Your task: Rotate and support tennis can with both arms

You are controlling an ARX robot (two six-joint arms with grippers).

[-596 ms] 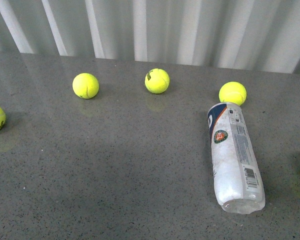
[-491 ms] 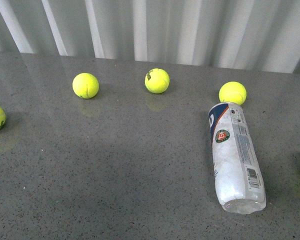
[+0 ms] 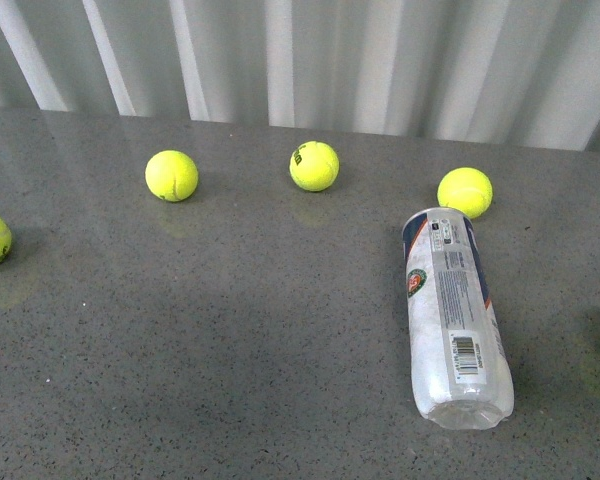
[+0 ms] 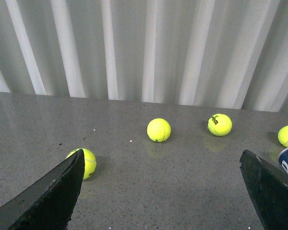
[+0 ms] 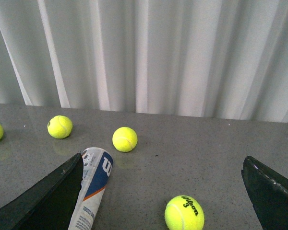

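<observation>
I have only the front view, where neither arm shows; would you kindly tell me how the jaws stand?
Observer: In the left wrist view the left gripper has its jaws spread wide, with nothing between them.
Operator: Thank you. And the right one?
Observer: The right gripper is wide open too, and it holds nothing.
Operator: Is the can anywhere near it?
Observer: In the right wrist view the tennis can lies ahead of that gripper, ungripped. Its navy end with the white W shows just beside one jaw.
</observation>
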